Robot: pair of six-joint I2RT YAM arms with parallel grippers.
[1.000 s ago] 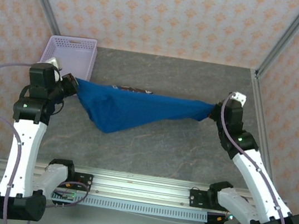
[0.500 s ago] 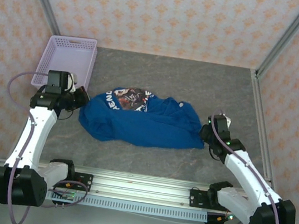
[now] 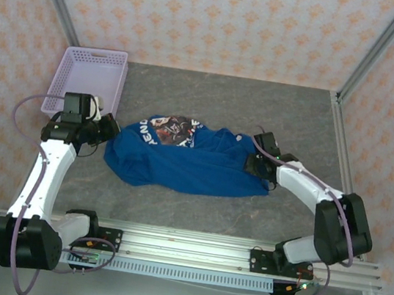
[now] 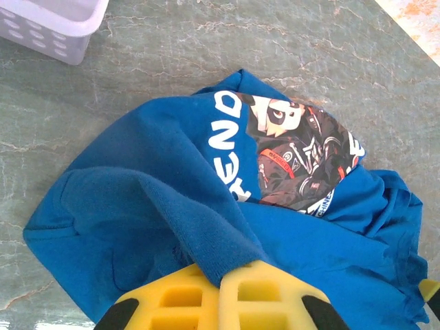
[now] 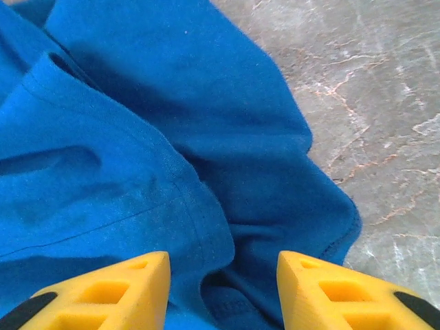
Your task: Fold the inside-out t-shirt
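While the blue t-shirt (image 3: 186, 168) lies bunched | my left gripper (image 4: 221, 283) clamps its fabric | my right gripper (image 5: 221, 265) stands open over it

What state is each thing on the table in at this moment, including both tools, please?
t-shirt: crumpled in a heap on the table, not folded, print partly showing.
left tool: shut on a fold at the t-shirt's left edge.
right tool: open over the t-shirt's right end, gripping nothing.
basket: upright at the table's far left corner, apart from the t-shirt.
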